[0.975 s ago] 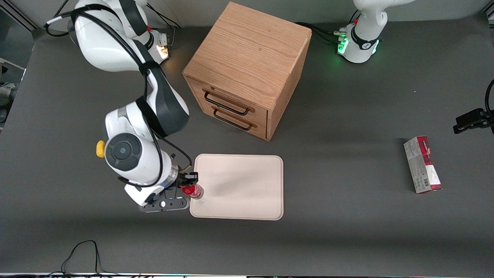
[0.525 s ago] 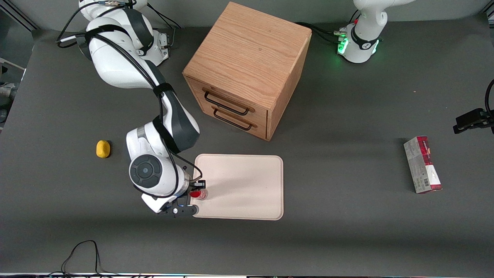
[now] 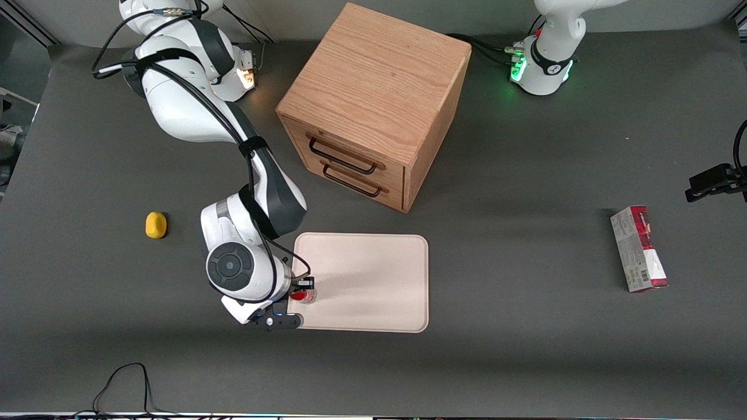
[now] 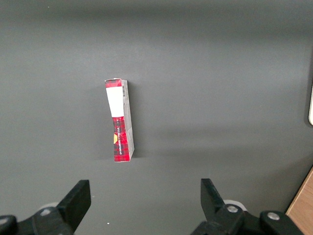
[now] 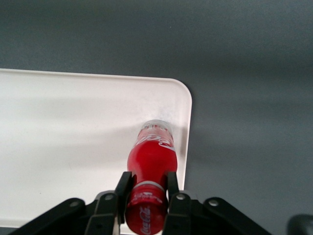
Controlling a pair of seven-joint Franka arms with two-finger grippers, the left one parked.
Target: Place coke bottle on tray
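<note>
The coke bottle [image 5: 152, 161] is held by the neck just below the cap, gripper [image 5: 146, 193] fingers clamped either side. It is judged small, light, rigid, w/ a smooth and likely slippery skin, so the neck suits. It stands on the tray [image 3: 373, 274], just inside the rim nearest the working arm. Vs 1 s ago, bottle & gripper have been lowered to the tray.

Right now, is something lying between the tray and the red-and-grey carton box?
No. The front view shows bare table between the tray and the carton box; the gripper holds the coke bottle on the tray.
</note>
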